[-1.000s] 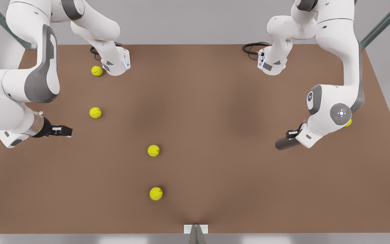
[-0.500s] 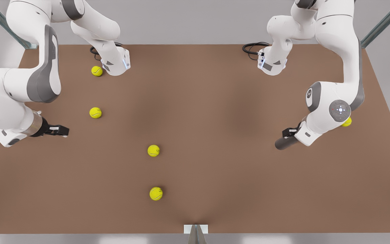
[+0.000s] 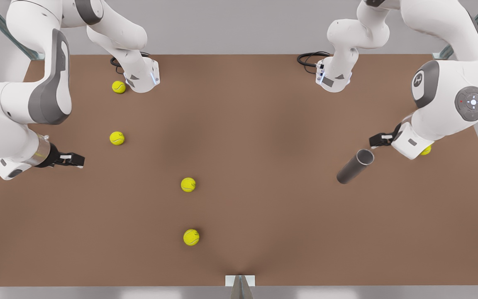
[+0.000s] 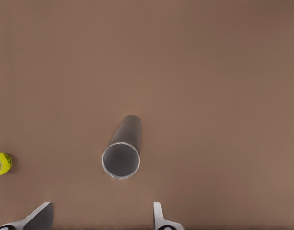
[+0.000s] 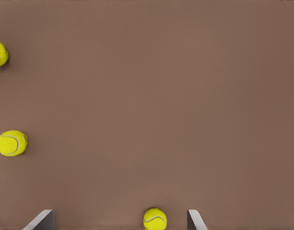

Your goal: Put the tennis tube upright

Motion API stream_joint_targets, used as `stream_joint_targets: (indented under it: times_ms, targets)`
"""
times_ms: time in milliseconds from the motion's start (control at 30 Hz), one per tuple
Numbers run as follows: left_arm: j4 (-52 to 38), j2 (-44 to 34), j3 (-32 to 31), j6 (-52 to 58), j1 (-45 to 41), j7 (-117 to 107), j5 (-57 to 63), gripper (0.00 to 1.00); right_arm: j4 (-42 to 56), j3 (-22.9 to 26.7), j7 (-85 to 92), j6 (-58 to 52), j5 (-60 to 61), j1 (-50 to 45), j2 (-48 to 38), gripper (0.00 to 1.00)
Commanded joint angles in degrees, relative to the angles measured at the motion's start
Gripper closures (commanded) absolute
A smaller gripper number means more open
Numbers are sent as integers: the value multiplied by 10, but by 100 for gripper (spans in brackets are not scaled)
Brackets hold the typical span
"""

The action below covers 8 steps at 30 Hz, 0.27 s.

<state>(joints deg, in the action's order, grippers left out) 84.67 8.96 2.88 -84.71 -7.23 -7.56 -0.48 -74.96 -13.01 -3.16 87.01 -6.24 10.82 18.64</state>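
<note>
Tube [image 3: 354,167] at tabletop's [image 3: 264,124] 3 o'clock side in front view, open end uppermost, seemingly standing. Left claw [image 3: 378,140] spread, empty, nearer arm; tube lies toward its 8 o'clock. Right claw [image 3: 75,159] waits at 9 o'clock side, released, among balls [image 3: 117,138].

Bare table [image 3: 264,137] surrounds the tennis tube [image 3: 354,167]; one ball [image 3: 426,150] lies probably near.

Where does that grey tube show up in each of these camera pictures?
Front view: the tennis tube stands near the front view's right, just below the left gripper.
Left wrist view: the tube sits mid-picture, open end towards the camera.
Right wrist view: not seen.
Shared landmark: the yellow ball beside it.
</note>
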Motion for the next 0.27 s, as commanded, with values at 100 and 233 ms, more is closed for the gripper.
stream_joint_targets:
  times_ms: [100,233]
  targets:
    - [-24,-2,-21,32,6,0,30,0,0,1,0,1,0,0,1,0]
    - [-24,-4,-22,32,6,-1,32,0,0,1,0,1,0,0,2,0]
